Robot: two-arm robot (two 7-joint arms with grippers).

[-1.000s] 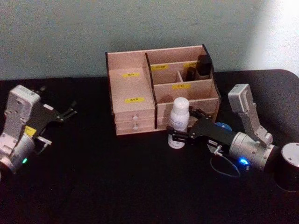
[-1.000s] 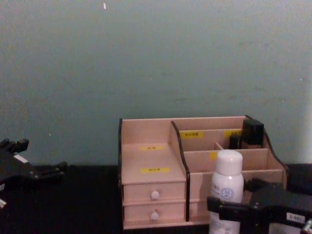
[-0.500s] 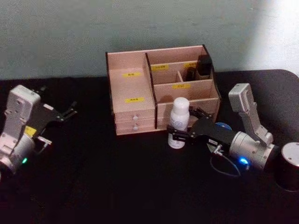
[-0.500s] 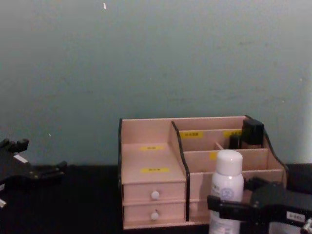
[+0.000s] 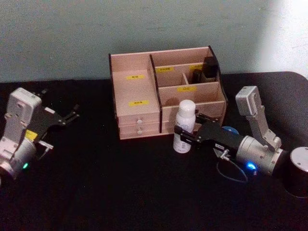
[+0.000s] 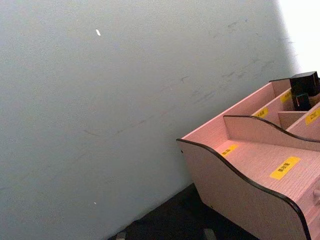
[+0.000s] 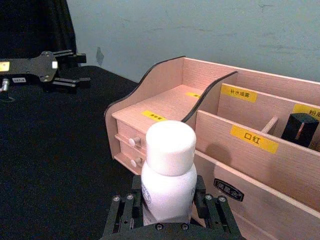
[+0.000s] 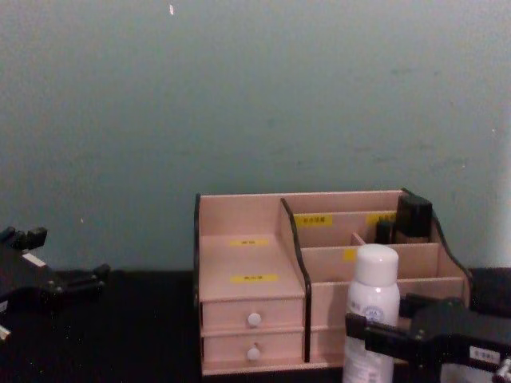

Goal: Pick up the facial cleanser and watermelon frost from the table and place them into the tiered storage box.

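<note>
A white bottle with a rounded white cap, which I take as the facial cleanser [image 5: 185, 122], stands upright on the black table just in front of the tiered storage box [image 5: 134, 91]. My right gripper [image 5: 186, 131] reaches in from the right, and its fingers [image 7: 120, 215] press against both sides of the bottle [image 7: 169, 175]. In the chest view the bottle [image 8: 373, 291] rises above the black gripper [image 8: 375, 335]. My left gripper [image 5: 72, 113] rests open at the far left, well away from the box. The watermelon frost cannot be made out.
Black items [image 5: 208, 68] stand in the box's back right compartment. A small blue round thing [image 5: 230, 130] lies partly hidden behind my right gripper. Two white-knobbed drawers [image 8: 254, 335] face me. A teal wall stands right behind the box.
My right gripper has stayed in place, with its fingers closing in on the bottle. The bottle stays upright in nearly the same spot. The left arm has not moved.
</note>
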